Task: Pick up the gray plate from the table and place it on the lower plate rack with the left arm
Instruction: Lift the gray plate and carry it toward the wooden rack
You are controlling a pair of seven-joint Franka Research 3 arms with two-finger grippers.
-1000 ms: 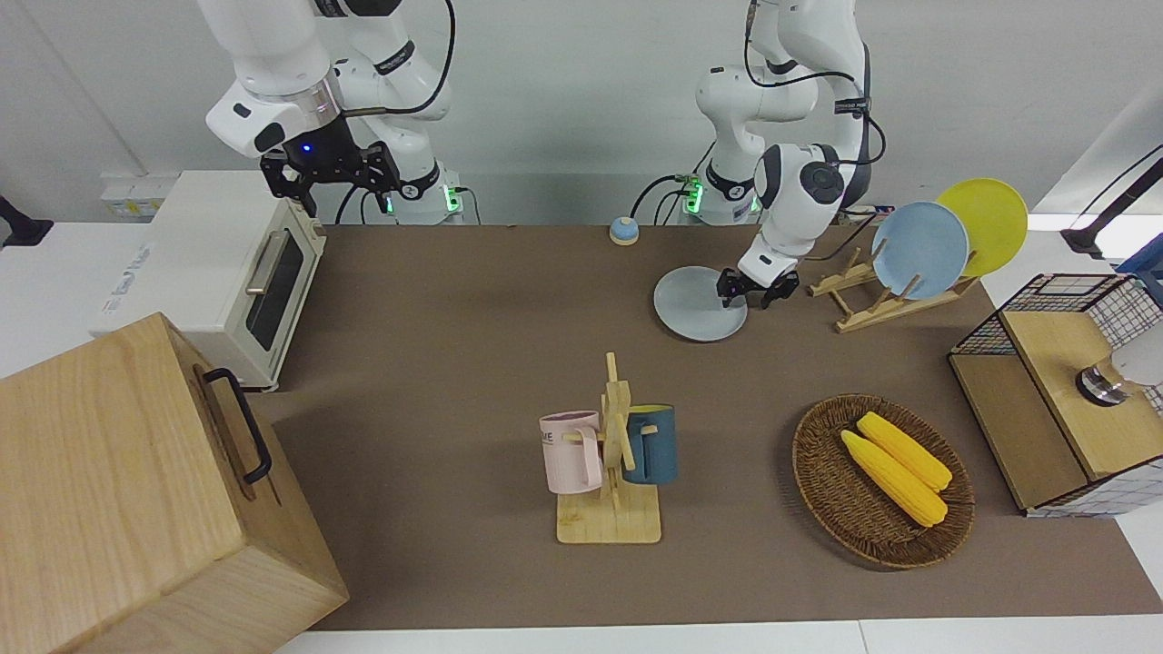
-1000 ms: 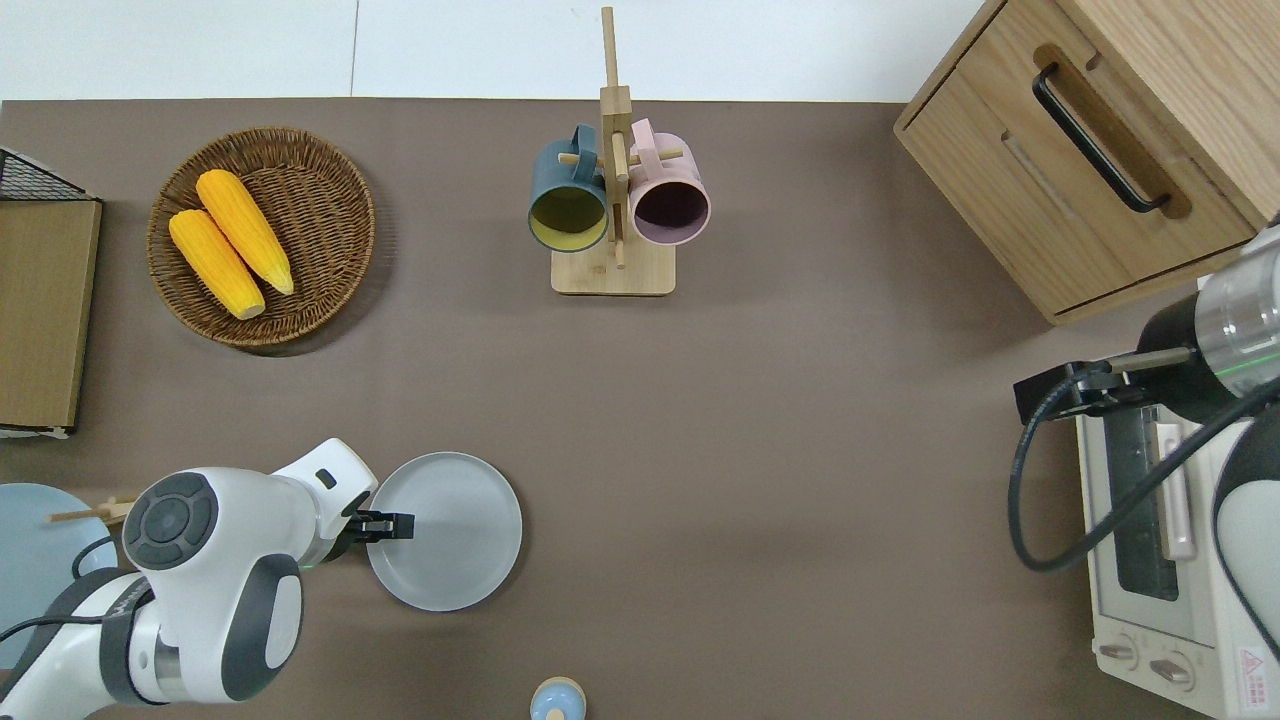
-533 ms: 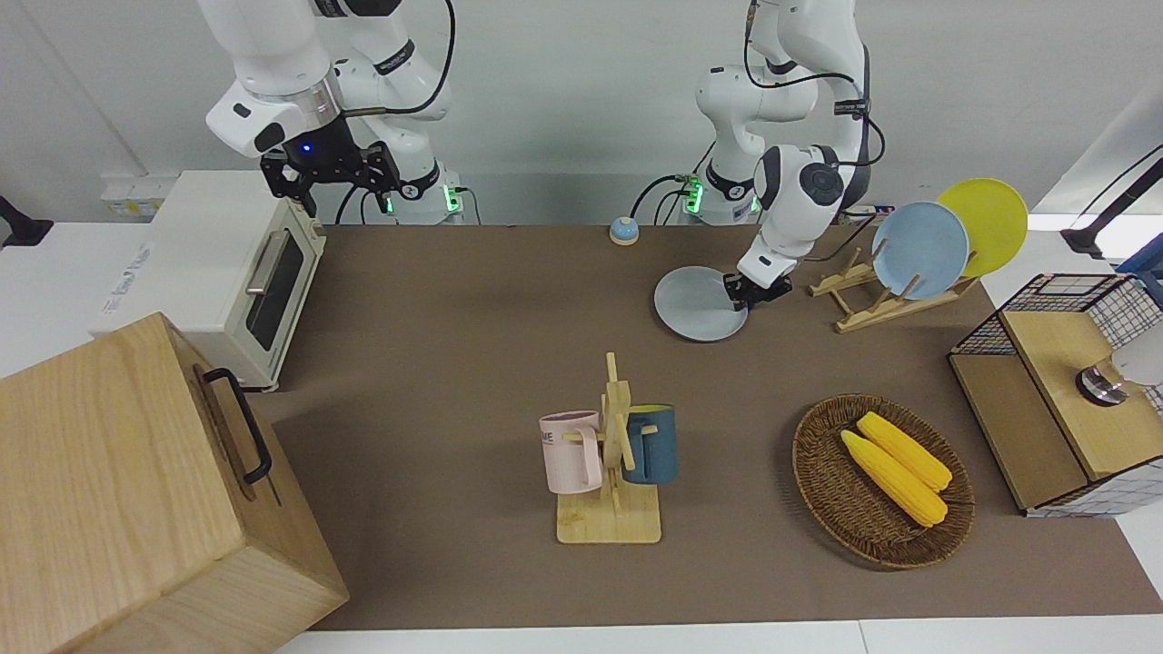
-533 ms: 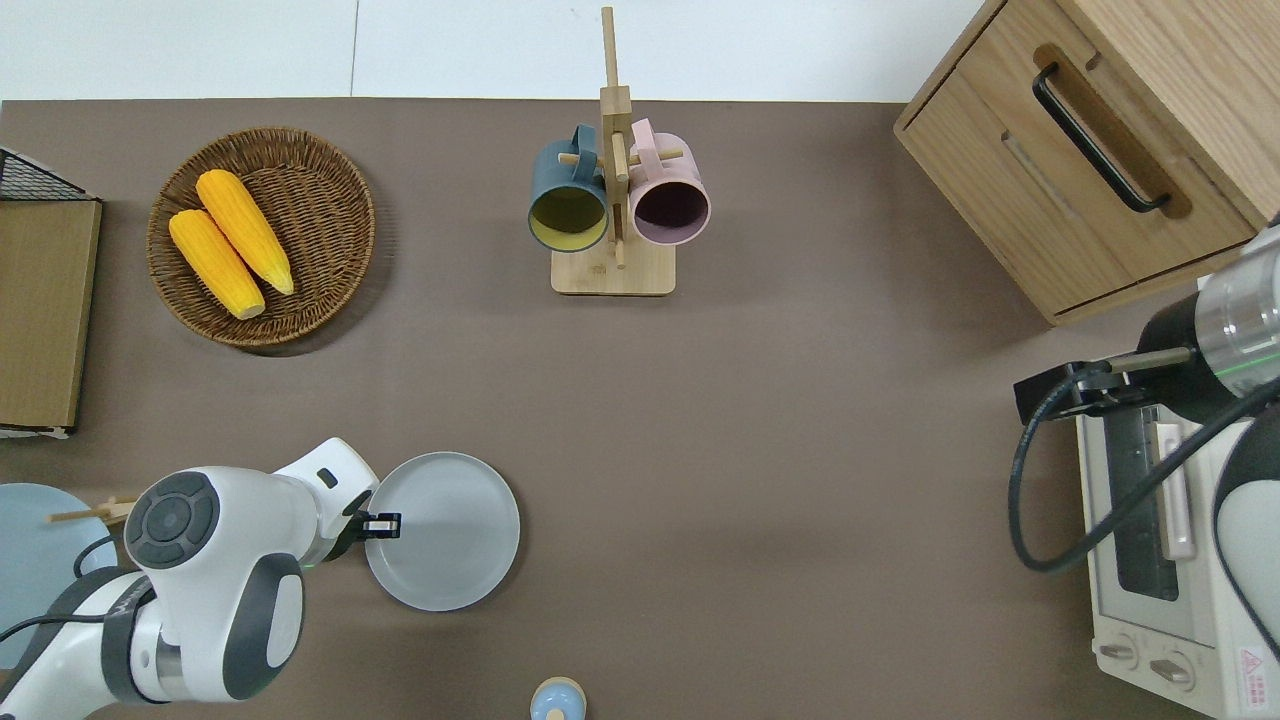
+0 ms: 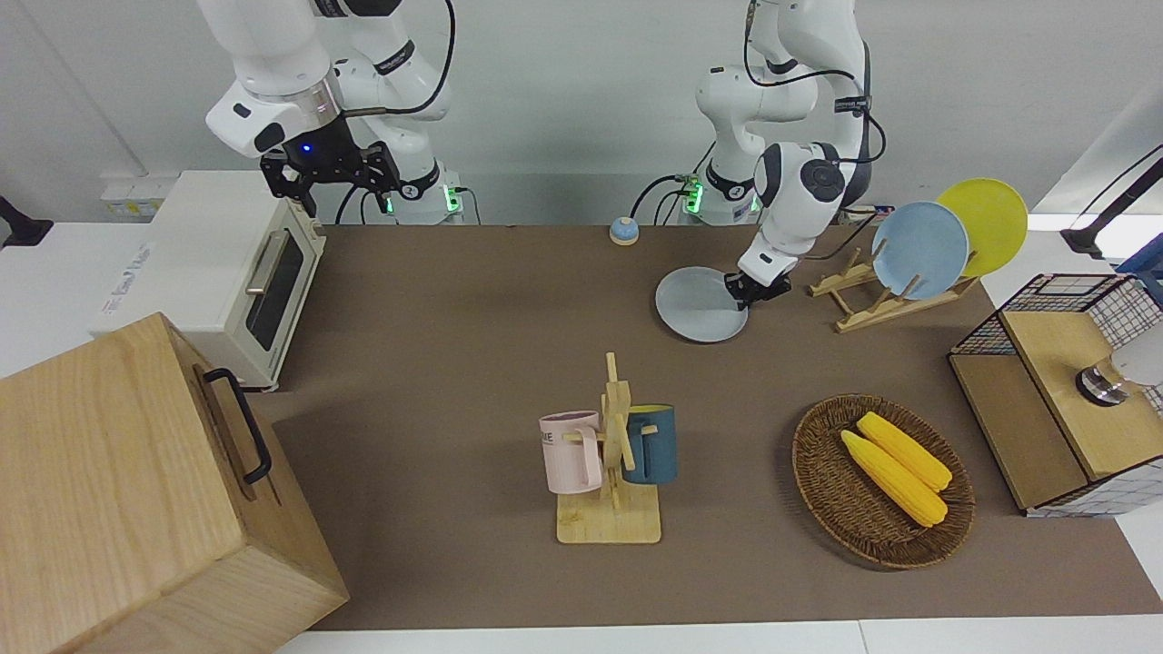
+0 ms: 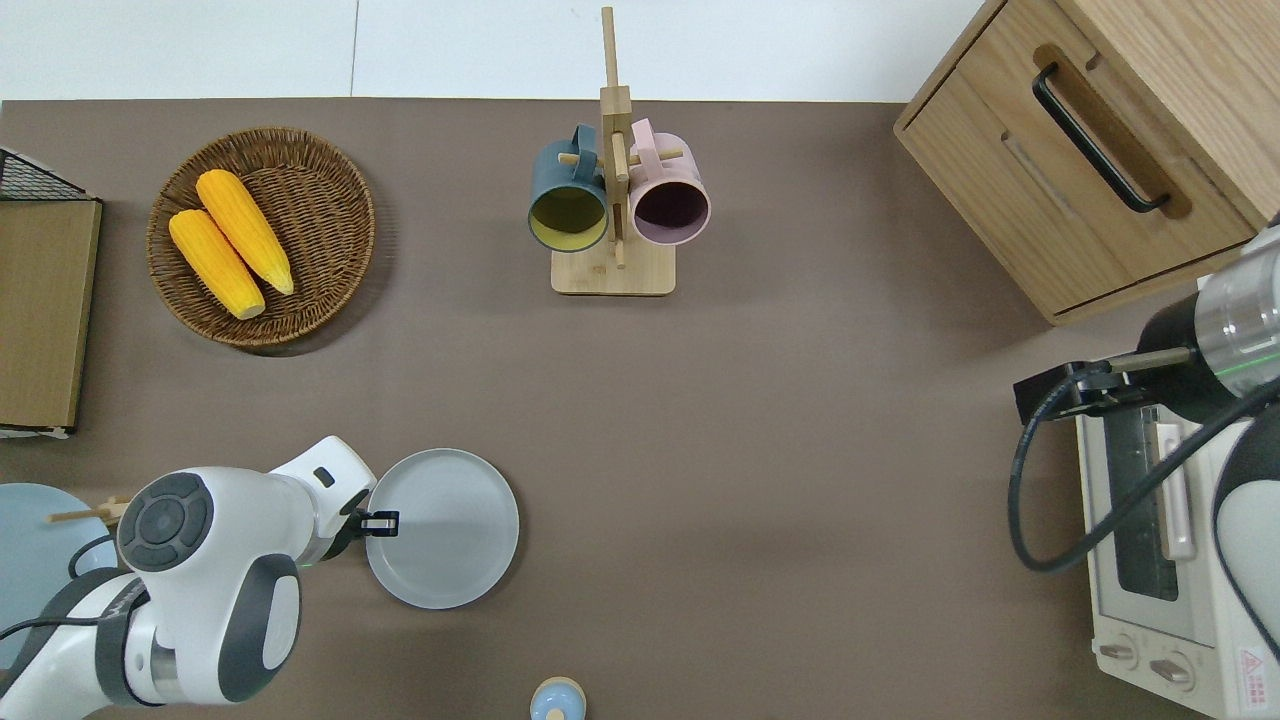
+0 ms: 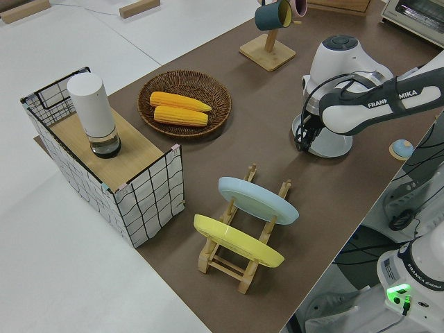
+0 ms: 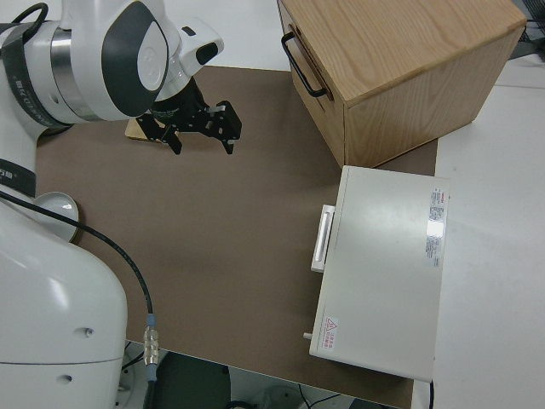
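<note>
One plate in play: gray plate flat on the surface, near the edge closest to the robots, toward the left arm's end. Left tool pinched narrow on the plate's rim at the side facing the rack; plate not visibly lifted, so grip judged just made. Right tool parked, fingers spread wide.

Lower plate rack close by at the left arm's end of the surface, light blue plate and yellow plate already leaning in its slots; lower pegs free.

For the lift: raise slowly, check for sag from a one-sided rim grip. Tilt toward upright before approaching the rack. Aim at a free slot on the low end, clear of the blue plate. Lower until the rim seats between pegs, then release.
</note>
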